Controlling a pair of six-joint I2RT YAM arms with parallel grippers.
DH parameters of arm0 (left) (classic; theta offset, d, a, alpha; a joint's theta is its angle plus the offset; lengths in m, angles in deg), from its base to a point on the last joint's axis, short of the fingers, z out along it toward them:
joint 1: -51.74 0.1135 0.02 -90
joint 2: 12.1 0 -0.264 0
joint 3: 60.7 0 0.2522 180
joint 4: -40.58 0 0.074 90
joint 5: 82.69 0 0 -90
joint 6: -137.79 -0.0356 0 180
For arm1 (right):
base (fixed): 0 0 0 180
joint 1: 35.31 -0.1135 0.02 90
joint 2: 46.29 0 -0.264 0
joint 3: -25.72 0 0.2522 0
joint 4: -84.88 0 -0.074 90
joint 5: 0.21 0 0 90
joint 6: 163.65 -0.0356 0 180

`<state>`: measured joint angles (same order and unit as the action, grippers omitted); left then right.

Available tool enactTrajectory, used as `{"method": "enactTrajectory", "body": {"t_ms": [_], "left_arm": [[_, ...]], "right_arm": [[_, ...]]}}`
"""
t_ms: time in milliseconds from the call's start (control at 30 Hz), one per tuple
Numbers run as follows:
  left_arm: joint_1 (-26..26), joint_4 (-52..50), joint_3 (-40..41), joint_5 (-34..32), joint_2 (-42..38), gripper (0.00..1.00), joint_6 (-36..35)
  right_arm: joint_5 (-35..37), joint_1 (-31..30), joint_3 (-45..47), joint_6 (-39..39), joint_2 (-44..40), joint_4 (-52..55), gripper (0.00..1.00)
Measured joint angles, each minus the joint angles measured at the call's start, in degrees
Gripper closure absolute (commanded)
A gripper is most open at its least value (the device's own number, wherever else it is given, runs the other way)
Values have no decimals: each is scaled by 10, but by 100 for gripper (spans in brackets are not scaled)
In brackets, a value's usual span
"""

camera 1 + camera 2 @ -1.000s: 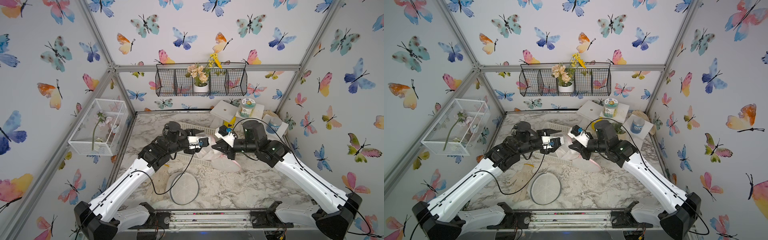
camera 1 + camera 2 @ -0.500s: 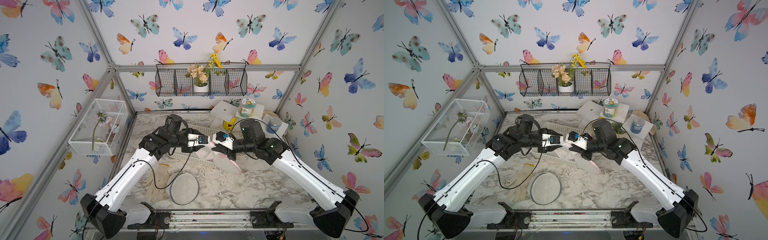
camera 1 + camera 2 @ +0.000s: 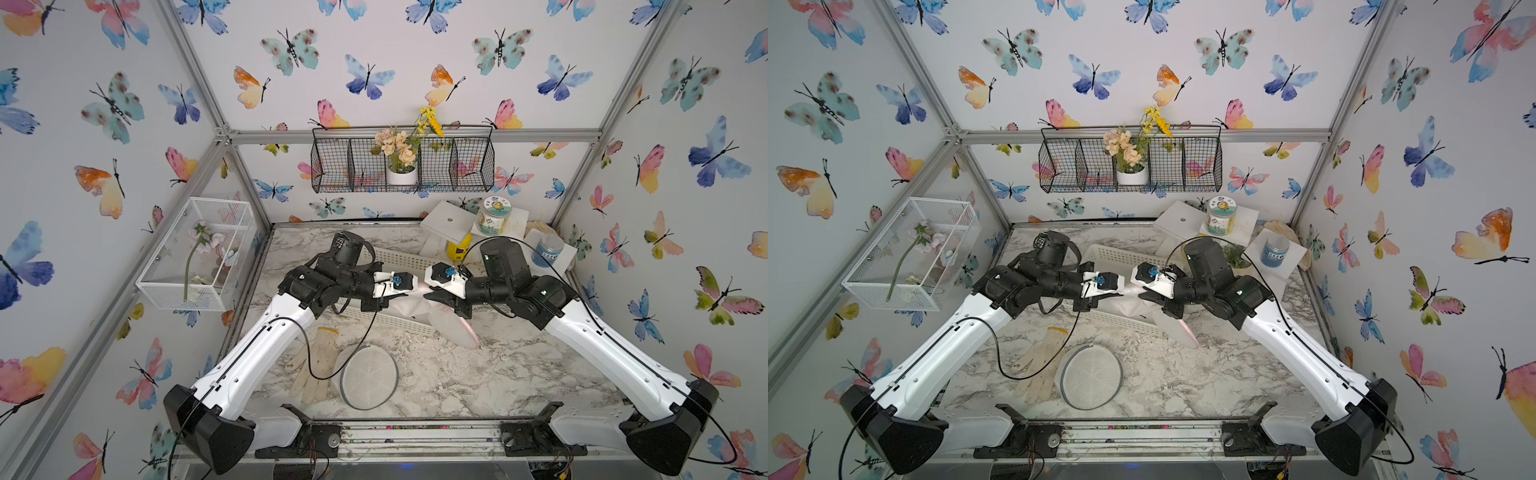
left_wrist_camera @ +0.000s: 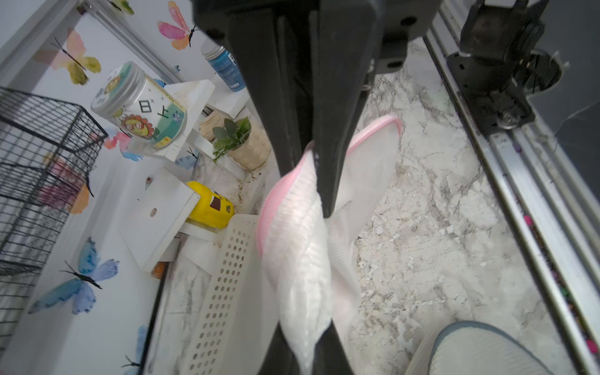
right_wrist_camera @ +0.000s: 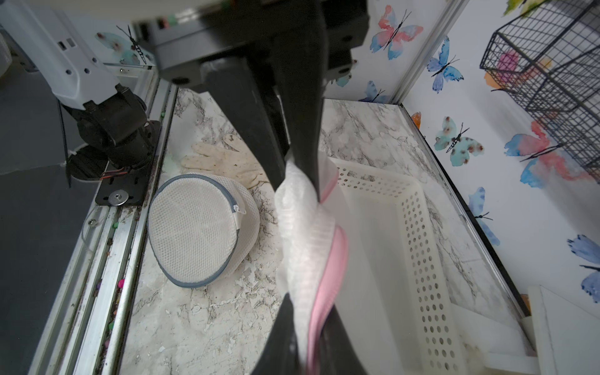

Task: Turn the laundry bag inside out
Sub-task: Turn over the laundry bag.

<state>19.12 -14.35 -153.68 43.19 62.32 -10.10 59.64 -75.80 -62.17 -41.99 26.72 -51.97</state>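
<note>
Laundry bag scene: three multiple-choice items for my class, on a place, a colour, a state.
1. The work glove lies: A beside the grey-rimmed mesh bag; B on a wall; C in mid-air.
2. Trim of the held laundry bag: A grey; B yellow; C pink.
3. The left tool is: A open; B shut on the laundry bag; C shut on the glove.
Key: A, they lie side by side; C, pink edging shows in the wrist views; B, the mesh is pinched in it.
</note>
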Motion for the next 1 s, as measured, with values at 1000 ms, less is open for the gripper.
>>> {"method": "enactTrajectory", "body": {"t_ms": [1000], "left_arm": [[41,75,41,10,-23,100,163]], "right_arm": [[169,-55,280,-355,-124,-396,36]]}}
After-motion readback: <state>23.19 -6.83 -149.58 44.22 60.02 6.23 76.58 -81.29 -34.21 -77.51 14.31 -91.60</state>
